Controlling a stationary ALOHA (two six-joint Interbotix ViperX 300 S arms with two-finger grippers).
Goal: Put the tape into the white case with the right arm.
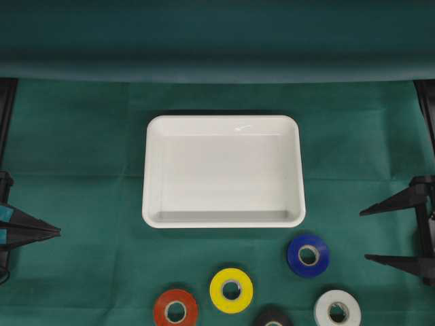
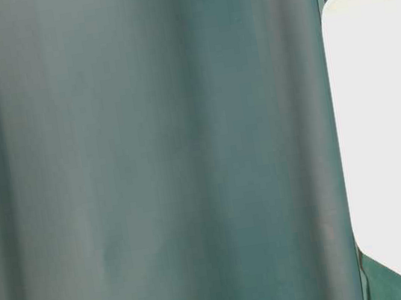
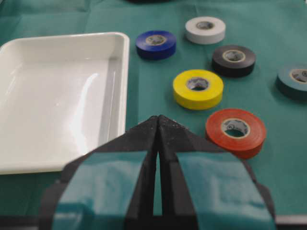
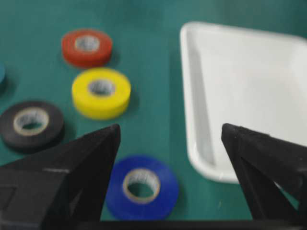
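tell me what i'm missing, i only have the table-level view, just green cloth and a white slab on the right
Observer: That slab is the white case, and it holds nothing.
Operator: any tape around
Observer: Yes, rolls lie on the cloth outside the case; the blue tape lies nearest the right gripper.
Operator: right gripper ready
Observer: Its jaws stand wide apart, holding nothing.
Operator: and the left
Observer: The left gripper is shut, off to the case's side.
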